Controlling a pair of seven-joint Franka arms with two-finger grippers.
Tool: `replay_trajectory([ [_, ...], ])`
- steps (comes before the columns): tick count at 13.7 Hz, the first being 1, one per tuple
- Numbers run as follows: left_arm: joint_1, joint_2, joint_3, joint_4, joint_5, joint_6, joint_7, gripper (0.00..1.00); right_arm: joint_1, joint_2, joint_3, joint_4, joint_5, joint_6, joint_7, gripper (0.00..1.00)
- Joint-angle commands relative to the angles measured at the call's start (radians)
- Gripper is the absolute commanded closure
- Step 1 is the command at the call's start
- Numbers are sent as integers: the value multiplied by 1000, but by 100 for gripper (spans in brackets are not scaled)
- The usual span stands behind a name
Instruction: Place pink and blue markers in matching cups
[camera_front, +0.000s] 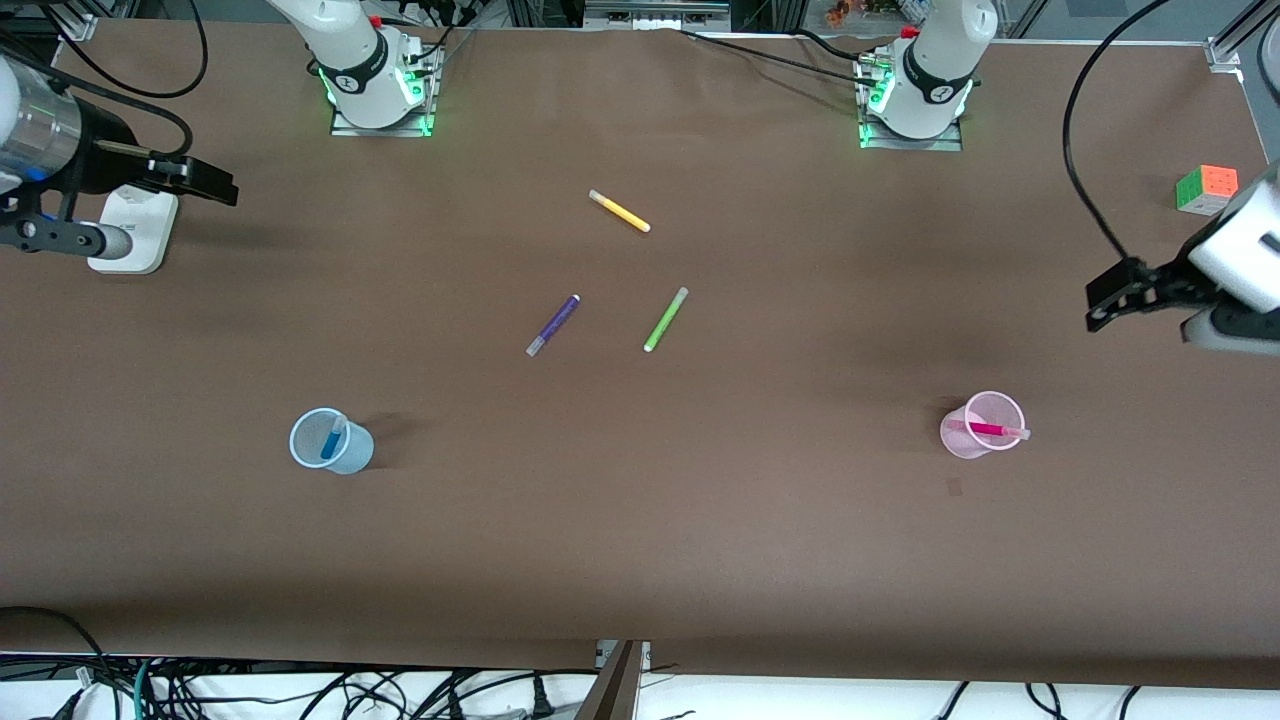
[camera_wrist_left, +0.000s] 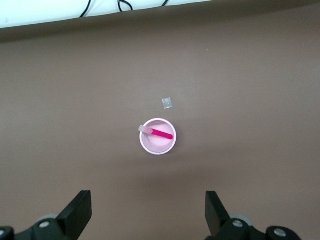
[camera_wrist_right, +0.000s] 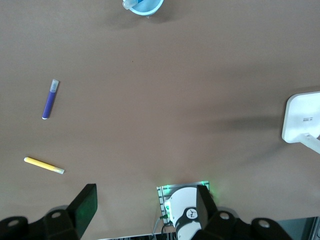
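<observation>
Now, left gripper: fingers spread wide, holding nothing, high over the table at the left arm's end.
Right gripper: fingers wide apart, empty, up over the right arm's end.
Pink marker: leaning inside the pink cup.
Blue marker: standing in the blue cup.
Left wrist view only: small pale scrap near the pink cup.
Front view only: green pen, beside the purple pen and yellow pen.

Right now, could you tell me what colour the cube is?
Cube: orange and green faces, front view.
</observation>
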Motion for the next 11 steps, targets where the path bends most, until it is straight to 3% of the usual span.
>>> replay_trajectory([
  [1,-7,-178,1,-214,-14,46,-12,0,-4,-141,15,-200,-17,127,-9,12],
  [3,1,-150,3,-202,-14,28,-12,0,-6,-164,10,-228,-16,175,-40,10],
  [4,2,-147,3,-197,-14,28,-12,0,-7,-158,4,-221,-14,175,-46,1],
  [11,6,-133,0,-190,-14,5,-7,0,-7,-160,-34,-219,-21,166,-95,1],
])
